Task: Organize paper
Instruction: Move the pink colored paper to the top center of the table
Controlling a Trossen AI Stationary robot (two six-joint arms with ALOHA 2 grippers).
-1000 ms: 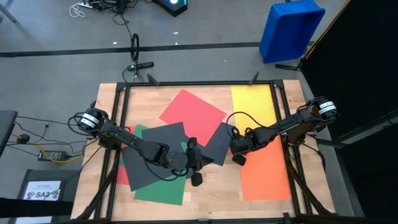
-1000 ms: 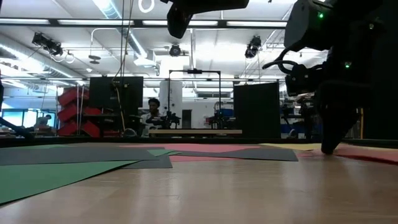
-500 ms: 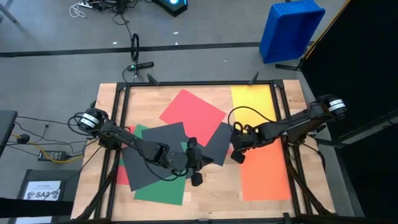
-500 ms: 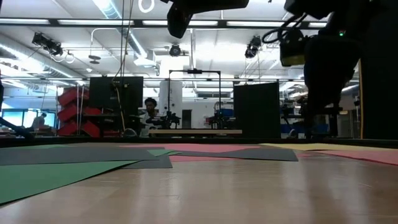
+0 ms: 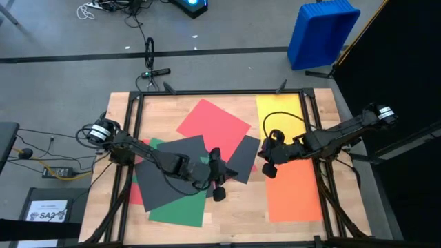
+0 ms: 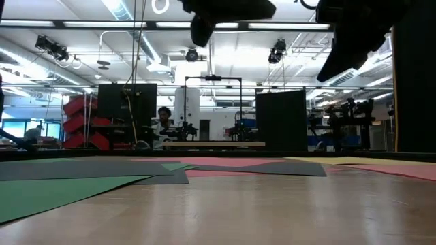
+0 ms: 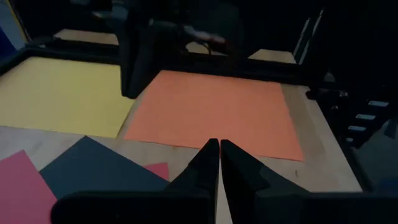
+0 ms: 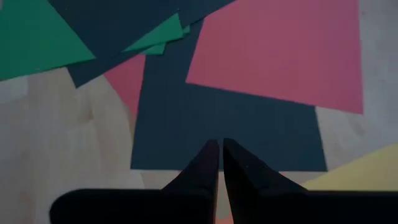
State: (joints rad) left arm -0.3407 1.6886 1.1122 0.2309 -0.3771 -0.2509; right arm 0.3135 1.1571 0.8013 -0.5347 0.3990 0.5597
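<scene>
**Both arms lifted, sheets still scattered**

Step in hand, as judged: between moves, nothing gripped. Left gripper (image 5: 219, 193) hangs above the overlapping pile at the tabletop (image 5: 227, 213) centre, jaws pressed together, empty. Right gripper (image 5: 268, 169) sits over the gap between the small dark grey sheet (image 5: 241, 157) and the orange sheet (image 5: 293, 193), jaws also pressed together, holding nothing.

Paper location: red sheet (image 5: 213, 126) at far centre, yellow sheet (image 5: 280, 114) at far right, orange sheet near right, large dark grey sheet (image 5: 169, 172) over the green sheet (image 5: 176, 210) left of centre, another red sheet just peeking out at the left edge. Nothing stacked squarely yet.

Next move, as a guess: one arm has to come down on a loose sheet, likely the small dark grey one under the right wrist camera, and slide it toward the pile. Thin flat paper is hard to pinch; pressing and dragging seems more workable.

Versus a second ago: the right gripper was down at the orange sheet's edge in the low view; it has risen clear and moved slightly left. The left gripper has barely shifted. Sheets look unmoved.
</scene>
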